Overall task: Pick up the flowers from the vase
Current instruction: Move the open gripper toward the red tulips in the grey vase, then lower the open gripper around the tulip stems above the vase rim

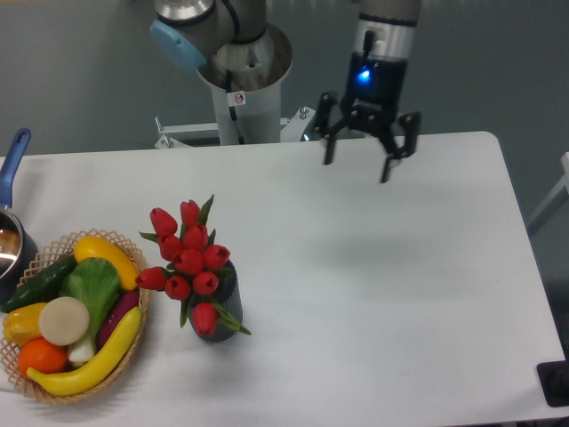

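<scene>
- The gripper (357, 164) is seen above the far side of the table (400, 294), its jaws spread apart with nothing between them.
- A blue light is lit on the gripper's body.
- The flowers (188, 258) are held upright in the vase (224, 311), towards the table's left front, well apart from the gripper.
- A basket (133, 342) of toy vegetables and fruit is placed just left of the vase.
- A pot (11, 245) with a blue handle is cut off by the left edge.
</scene>
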{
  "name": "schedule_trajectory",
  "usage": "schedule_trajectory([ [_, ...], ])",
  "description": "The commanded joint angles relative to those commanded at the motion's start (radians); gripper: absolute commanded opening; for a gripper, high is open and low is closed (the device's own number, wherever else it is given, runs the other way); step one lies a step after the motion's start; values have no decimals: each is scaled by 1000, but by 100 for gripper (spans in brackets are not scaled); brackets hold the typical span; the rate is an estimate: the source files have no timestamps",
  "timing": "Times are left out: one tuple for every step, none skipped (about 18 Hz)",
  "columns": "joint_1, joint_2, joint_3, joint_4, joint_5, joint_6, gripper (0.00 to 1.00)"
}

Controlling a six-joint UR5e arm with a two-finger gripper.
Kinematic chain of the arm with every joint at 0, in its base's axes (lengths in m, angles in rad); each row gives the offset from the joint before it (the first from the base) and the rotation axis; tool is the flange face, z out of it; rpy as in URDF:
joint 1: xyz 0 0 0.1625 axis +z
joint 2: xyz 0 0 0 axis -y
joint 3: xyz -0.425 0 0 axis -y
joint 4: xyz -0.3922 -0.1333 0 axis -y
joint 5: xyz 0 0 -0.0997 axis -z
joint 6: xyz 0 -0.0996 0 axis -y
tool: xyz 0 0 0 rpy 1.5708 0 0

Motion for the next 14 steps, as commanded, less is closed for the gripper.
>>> schedule_trajectory([
  [0, 2, -14, 0, -19, 0, 100],
  [-2, 2, -20, 2, -25, 3, 100],
  [-2, 0, -26, 6, -26, 6, 100],
  [-6, -2, -29, 18, -26, 11, 100],
  [-14, -6, -34, 34, -36, 15, 100],
  [-29, -24, -34, 47, -61, 21, 100],
  [-41, -50, -32, 57, -104, 20, 100],
  [-49, -64, -31, 64, -129, 20, 100],
  [-52, -77, -31, 71, -134, 20, 100],
  [-64, -92, -26, 77, -134, 21, 100],
  [-81, -110, -23, 80, -131, 23, 100],
  [-95, -126, -14, 78, -129, 21, 100],
  [-110, -144, 3, 81, -137, 17, 100],
  [-129, -170, 26, 86, -138, 8, 100],
])
